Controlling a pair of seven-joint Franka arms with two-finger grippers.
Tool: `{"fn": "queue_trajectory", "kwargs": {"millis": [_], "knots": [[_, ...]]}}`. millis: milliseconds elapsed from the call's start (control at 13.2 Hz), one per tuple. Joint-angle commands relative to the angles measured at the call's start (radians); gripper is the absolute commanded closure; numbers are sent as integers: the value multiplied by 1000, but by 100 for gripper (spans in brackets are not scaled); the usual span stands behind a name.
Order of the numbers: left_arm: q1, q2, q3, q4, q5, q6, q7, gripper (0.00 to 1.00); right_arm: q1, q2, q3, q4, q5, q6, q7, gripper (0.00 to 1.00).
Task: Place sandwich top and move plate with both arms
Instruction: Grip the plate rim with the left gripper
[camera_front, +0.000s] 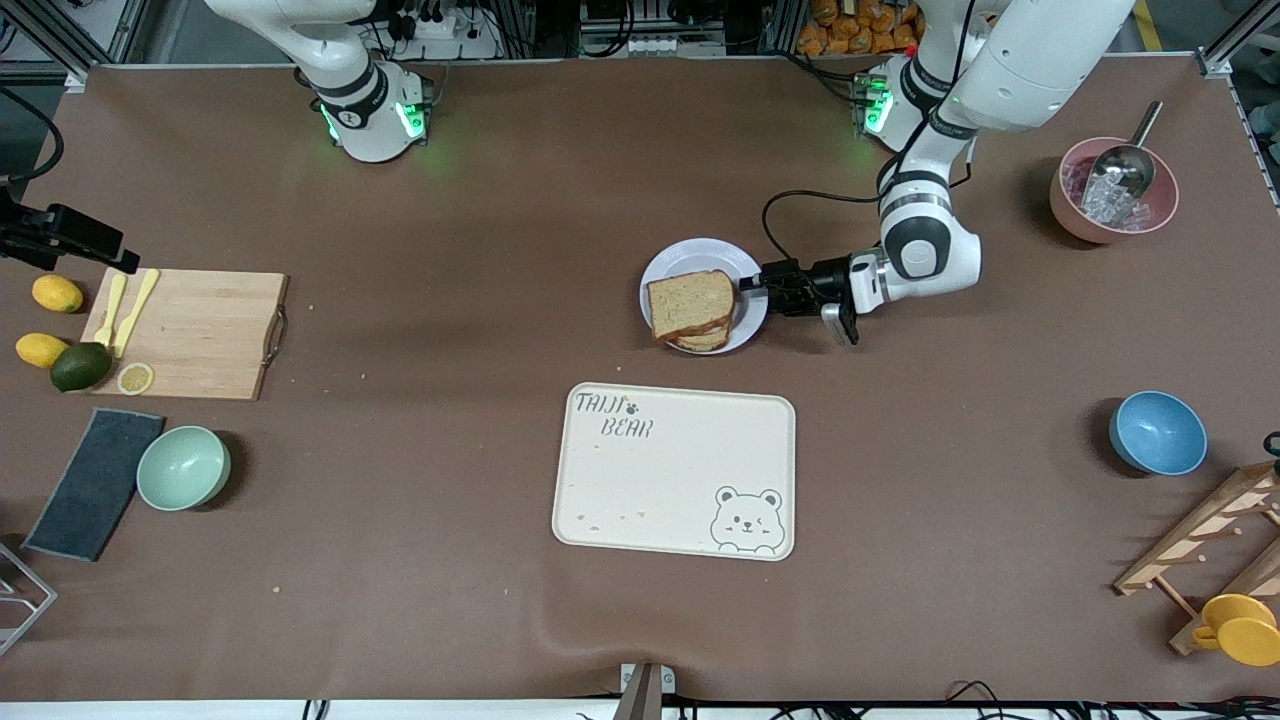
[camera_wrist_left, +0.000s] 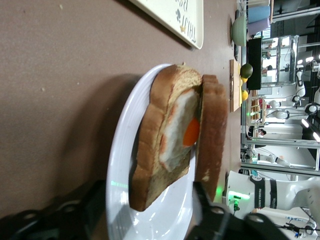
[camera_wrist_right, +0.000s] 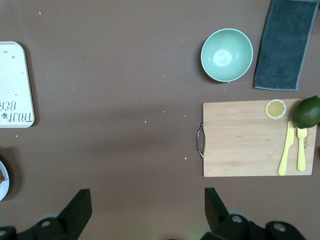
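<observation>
The plate (camera_front: 700, 250) sits near the table's middle, farther from the front camera than the tray. On it lies a bread slice with a fried egg (camera_wrist_left: 175, 135), and the sandwich top (camera_front: 690, 300) rests on that, slightly offset. In the left wrist view the sandwich top (camera_wrist_left: 212, 130) and the plate's rim (camera_wrist_left: 120, 150) show close up. My left gripper (camera_front: 752, 283) is low at the plate's rim on the left arm's side, open, with one finger on either side of the rim (camera_wrist_left: 145, 200). My right gripper (camera_wrist_right: 145, 210) is open and empty, high over bare table near the cutting board; it is at the left edge of the front view.
A cream bear-printed tray (camera_front: 670, 470) lies nearer the front camera than the plate. A blue bowl (camera_front: 1157, 432) and a pink bowl with a scoop (camera_front: 1112, 190) stand toward the left arm's end. A cutting board (camera_wrist_right: 250, 137), mint bowl (camera_wrist_right: 226, 54) and dark cloth (camera_wrist_right: 285, 42) lie toward the right arm's end.
</observation>
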Motion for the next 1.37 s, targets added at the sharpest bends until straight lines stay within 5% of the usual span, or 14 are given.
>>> {"fn": "queue_trajectory", "kwargs": {"millis": [0, 152, 1292], "knots": [[10, 54, -6, -2, -58, -7, 113, 81, -7, -5, 3, -3, 2, -11, 8, 0], [8, 81, -6, -2, -111, -7, 185, 99, -7, -5, 3, -5, 2, -11, 11, 0], [17, -12, -8, -11, -117, -8, 17, 100, -5, -5, 3, -6, 2, -14, 11, 0]]}}
